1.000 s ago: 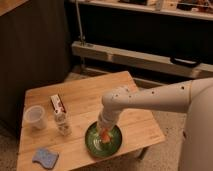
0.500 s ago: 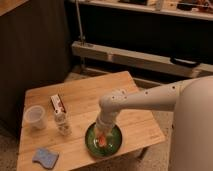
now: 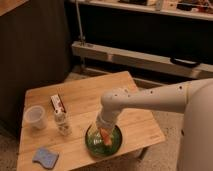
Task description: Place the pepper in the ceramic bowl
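The glossy green ceramic bowl point(image 3: 90, 141) sits near the front edge of the wooden table point(image 3: 125, 87). My gripper point(image 3: 104, 131) reaches down from the white arm on the right and hangs right over the bowl's middle, hiding part of it. The small orange-red pepper point(image 3: 105, 134) shows at the gripper's tip, low inside the bowl. I cannot tell whether the pepper rests on the bowl's bottom or hangs just above it.
A translucent plastic cup point(image 3: 35, 117) stands at the table's left. A small red-and-white box point(image 3: 58, 103) and a small bottle point(image 3: 62, 125) stand left of the bowl. A blue-grey sponge point(image 3: 45, 156) lies at the front left corner. A metal rail point(image 3: 150, 57) runs behind the table.
The gripper has opened wider over the bowl with the pepper at its tip. The arm's wrist has shifted slightly toward the table's front. Nothing else has moved.
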Action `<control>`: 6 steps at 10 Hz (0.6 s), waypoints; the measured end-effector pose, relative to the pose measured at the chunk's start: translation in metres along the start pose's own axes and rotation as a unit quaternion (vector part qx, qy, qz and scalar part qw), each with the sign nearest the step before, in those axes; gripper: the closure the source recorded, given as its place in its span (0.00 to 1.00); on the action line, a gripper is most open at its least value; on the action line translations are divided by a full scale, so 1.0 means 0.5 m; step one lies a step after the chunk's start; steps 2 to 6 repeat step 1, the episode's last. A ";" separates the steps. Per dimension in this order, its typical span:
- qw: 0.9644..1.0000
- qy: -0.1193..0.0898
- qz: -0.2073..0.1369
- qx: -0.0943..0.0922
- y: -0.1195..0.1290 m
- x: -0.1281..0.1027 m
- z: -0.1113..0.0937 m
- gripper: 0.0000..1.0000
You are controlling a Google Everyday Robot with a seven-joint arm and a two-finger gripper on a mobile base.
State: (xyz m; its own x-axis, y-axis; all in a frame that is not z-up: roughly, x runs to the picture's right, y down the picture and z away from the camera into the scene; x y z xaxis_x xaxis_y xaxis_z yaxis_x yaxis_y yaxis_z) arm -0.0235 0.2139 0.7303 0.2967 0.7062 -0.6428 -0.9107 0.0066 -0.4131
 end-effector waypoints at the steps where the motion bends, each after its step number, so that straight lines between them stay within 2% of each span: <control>1: 1.000 -0.012 0.009 -0.003 -0.002 0.011 -0.033 0.20; 6: 1.000 -0.012 0.009 -0.003 -0.002 0.011 -0.033 0.20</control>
